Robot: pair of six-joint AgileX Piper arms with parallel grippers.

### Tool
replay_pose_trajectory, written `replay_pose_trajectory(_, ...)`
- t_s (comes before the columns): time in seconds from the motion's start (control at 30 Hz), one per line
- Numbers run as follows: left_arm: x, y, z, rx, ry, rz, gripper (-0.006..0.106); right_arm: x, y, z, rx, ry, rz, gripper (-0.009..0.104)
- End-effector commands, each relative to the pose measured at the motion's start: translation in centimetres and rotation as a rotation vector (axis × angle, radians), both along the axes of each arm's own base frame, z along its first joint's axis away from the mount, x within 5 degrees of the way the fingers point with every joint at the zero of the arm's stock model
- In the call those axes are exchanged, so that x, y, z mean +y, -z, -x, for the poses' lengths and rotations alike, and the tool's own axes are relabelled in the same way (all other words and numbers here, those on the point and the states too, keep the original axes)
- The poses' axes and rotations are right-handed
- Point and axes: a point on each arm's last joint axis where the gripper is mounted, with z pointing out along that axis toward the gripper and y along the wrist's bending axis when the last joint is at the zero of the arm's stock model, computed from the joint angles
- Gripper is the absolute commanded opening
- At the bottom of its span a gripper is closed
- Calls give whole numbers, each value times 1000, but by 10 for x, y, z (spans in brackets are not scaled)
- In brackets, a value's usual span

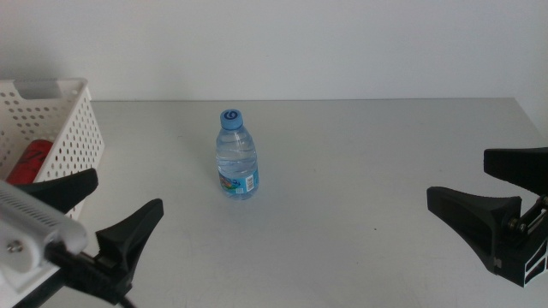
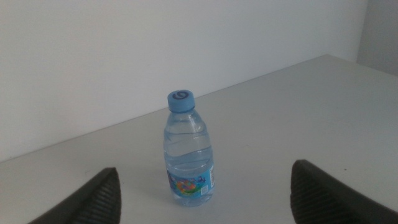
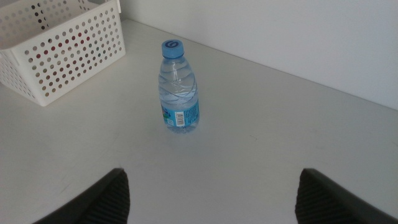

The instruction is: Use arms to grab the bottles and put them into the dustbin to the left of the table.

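Note:
A small clear water bottle [image 1: 237,158] with a blue cap stands upright near the middle of the table [image 1: 360,145]. The white perforated dustbin [image 1: 60,128] sits at the table's far left, and a red can [image 1: 30,161] lies inside it. Low at the left, in front of the dustbin, my left gripper [image 1: 127,190] is open and empty; the bottle [image 2: 188,152] stands ahead of it, between the lines of its jaws. Near the table's right edge my right gripper [image 1: 458,177] is also open and empty, well away from the bottle [image 3: 179,87].
The dustbin [image 3: 62,56] stands a short way left of the bottle. A plain white wall runs behind the table's back edge. Bare tabletop stretches from the bottle to the right gripper.

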Motion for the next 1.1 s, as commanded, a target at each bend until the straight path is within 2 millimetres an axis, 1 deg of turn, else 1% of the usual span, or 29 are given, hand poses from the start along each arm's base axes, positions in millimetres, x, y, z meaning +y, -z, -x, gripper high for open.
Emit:
replay_pose_trajectory(0.0,-7,-13,-15,-89,-22,68,93,0,-18,-1,-99,4,-41,68)
replay_pose_trajectory(0.1,-18,-9,-34,-67,-27,67,93,0,-18,-1,-99,4,-41,68)
replay_pose_trajectory(0.23,-36,-3,-63,-42,-9,21,93,0,-18,-1,-99,4,-41,68)
replay_pose_trajectory(0.37,-50,-1,-89,-50,-14,18,93,0,-18,-1,-99,4,-41,68)
replay_pose_trajectory(0.47,-60,5,-108,-51,-24,14,93,0,-18,-1,-99,4,-41,68)
replay_pose_trajectory(0.63,-64,17,-139,-21,-57,17,93,0,-18,-1,-99,4,-41,68)
replay_pose_trajectory(0.77,-68,23,-159,-7,-45,11,93,0,-18,-1,-99,4,-41,68)
replay_pose_trajectory(0.9,-73,31,-175,20,-29,33,93,0,-18,-1,-99,4,-41,68)
replay_pose_trajectory(1.07,-77,49,-190,1,-31,81,93,0,-18,-1,-99,4,-41,68)
